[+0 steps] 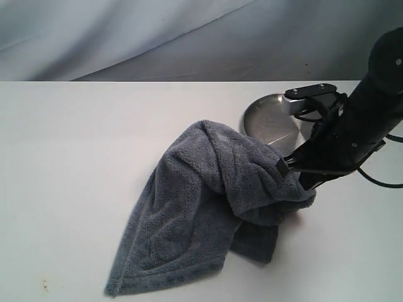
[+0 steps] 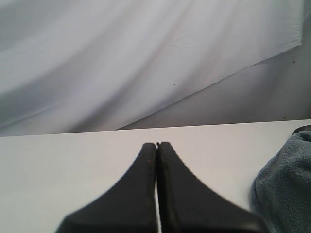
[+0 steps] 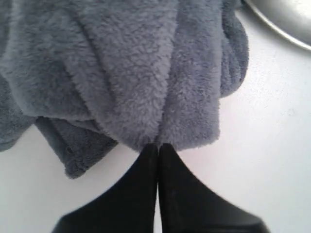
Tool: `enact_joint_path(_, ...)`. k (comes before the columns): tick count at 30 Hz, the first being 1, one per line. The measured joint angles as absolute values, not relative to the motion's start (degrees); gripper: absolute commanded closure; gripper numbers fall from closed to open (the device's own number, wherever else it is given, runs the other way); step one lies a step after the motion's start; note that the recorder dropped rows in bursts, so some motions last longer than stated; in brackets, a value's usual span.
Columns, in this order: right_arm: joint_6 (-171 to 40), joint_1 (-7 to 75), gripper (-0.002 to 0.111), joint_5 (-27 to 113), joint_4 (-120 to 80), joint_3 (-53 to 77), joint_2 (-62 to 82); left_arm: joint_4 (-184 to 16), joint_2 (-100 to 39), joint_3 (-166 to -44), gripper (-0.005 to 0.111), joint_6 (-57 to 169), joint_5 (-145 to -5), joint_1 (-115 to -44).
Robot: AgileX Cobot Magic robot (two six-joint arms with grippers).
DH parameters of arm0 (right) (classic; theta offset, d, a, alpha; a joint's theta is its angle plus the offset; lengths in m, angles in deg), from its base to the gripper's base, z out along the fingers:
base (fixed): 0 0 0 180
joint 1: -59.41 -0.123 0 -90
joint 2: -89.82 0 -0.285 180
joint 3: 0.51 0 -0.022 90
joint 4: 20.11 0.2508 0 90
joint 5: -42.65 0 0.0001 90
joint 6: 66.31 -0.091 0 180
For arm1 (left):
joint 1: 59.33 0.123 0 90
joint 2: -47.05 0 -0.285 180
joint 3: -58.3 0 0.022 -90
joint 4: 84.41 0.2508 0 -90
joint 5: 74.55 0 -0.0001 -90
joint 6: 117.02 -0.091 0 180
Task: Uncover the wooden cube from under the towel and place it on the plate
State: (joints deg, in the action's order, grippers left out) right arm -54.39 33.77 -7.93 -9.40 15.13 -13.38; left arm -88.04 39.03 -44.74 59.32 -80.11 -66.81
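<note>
The slate grey-blue towel [image 1: 208, 207] lies bunched on the white table, its right side pulled up into a fold. My right gripper [image 1: 298, 184] is shut on nothing by that fold, and in the right wrist view the fleece [image 3: 146, 73] shows at the closed tips [image 3: 158, 145]. Just behind the towel and partly under my right arm sits the steel plate [image 1: 267, 119], whose rim also shows in the right wrist view [image 3: 286, 17]. The wooden cube is hidden. My left gripper [image 2: 157, 144] is shut on nothing, left of the towel's edge [image 2: 286, 184].
A white table [image 1: 75, 157] carries everything, with a draped grey-white backdrop [image 1: 157, 38] behind it. The towel's lower corner reaches toward the table's front edge. The left gripper does not show in the exterior view.
</note>
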Motion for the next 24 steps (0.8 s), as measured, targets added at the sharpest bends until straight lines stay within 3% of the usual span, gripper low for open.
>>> enact_joint_path(11,-54.6,34.6,0.108,-4.2,-9.9,9.7,-16.0,-88.0,39.0,-44.7,0.107,59.3,-80.1,-66.8)
enact_joint_path(24,-59.8,35.3,0.108,-7.2,-10.4,-22.7,-38.7,-88.0,39.0,-44.7,0.107,59.3,-80.1,-66.8)
